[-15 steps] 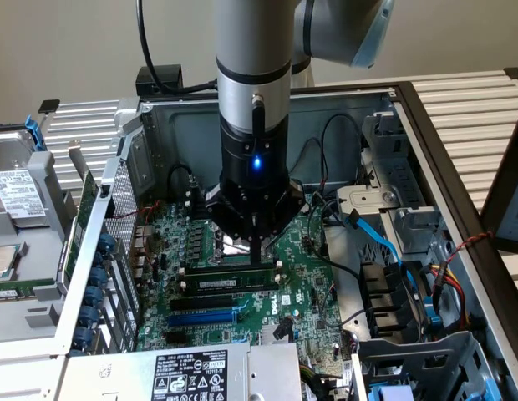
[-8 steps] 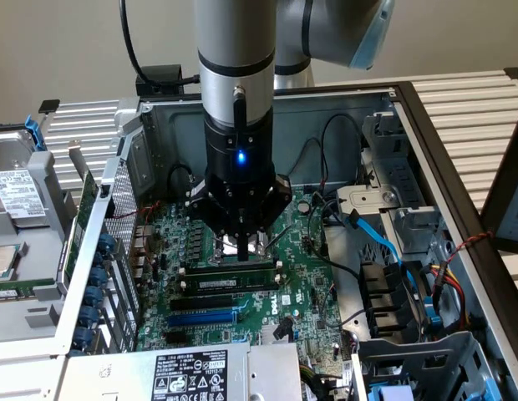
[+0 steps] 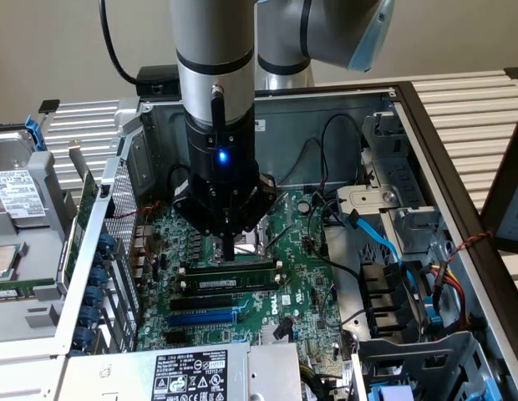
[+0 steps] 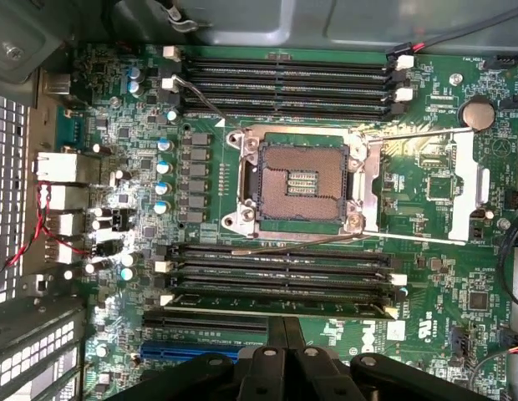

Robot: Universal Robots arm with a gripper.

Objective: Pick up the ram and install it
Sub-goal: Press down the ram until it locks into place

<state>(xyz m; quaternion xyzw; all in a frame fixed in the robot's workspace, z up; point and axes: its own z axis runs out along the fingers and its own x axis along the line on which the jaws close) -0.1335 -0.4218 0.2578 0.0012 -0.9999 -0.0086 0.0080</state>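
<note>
Here the black multi-fingered gripper (image 3: 228,242) on the silver arm hangs low inside the open grey steel computer case (image 3: 384,109), with a narrow black tip reaching down almost to the green motherboard (image 3: 305,251). Whether the jaws are parted or closed I cannot tell; the tip reads as one dark piece in the exterior view, and the wrist view gives just the dark housing at its edge.

Directly beneath the tip: the ram (image 3: 231,269), a long thin green circuit-board stick with black chips. It lies in the bank of long black memory slots (image 3: 230,288), apparently upright in a slot. Its long axis runs crosswise under the gripper, toward the exterior view's left and right. In the wrist view it sits in the slot row nearest the gripper body (image 4: 280,302).

Just beyond the ram: the bare silver-framed CPU socket (image 4: 299,177).

Farther still: a second bank of black memory slots (image 4: 284,79) against the case wall.
</note>
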